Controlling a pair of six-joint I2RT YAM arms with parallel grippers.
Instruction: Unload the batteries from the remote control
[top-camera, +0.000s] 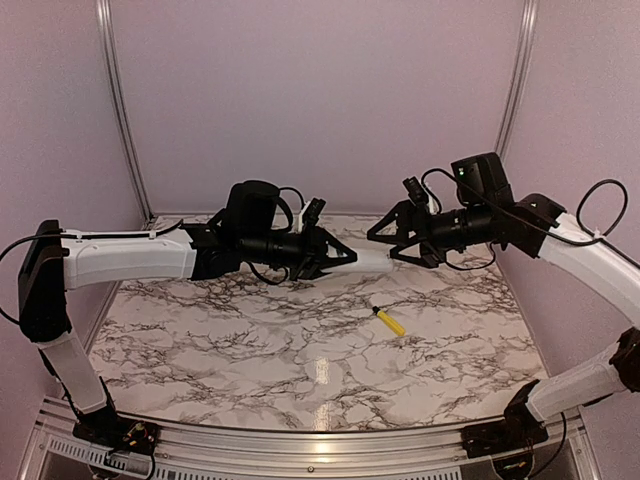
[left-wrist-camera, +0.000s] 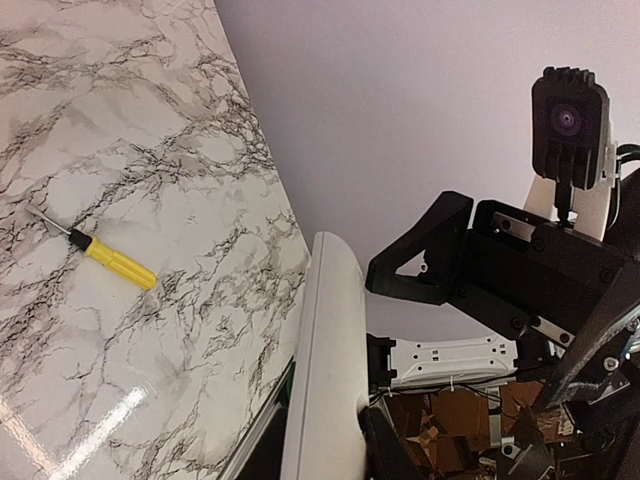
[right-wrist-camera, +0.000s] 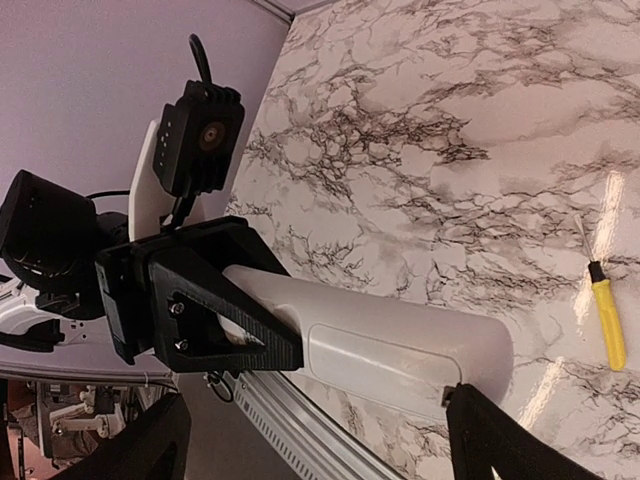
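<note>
Remote control (top-camera: 370, 262): held aloft, frame centre, left gripper (top-camera: 345, 258) clamped on one end; right gripper (top-camera: 385, 242) jaws apart around the other. Cover (right-wrist-camera: 390, 345) apparently still seated; next, slide it off.

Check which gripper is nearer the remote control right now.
Left. The left gripper is shut on one end of the remote control, holding it. The right gripper is open and straddles the other end; whether it touches is unclear.
</note>
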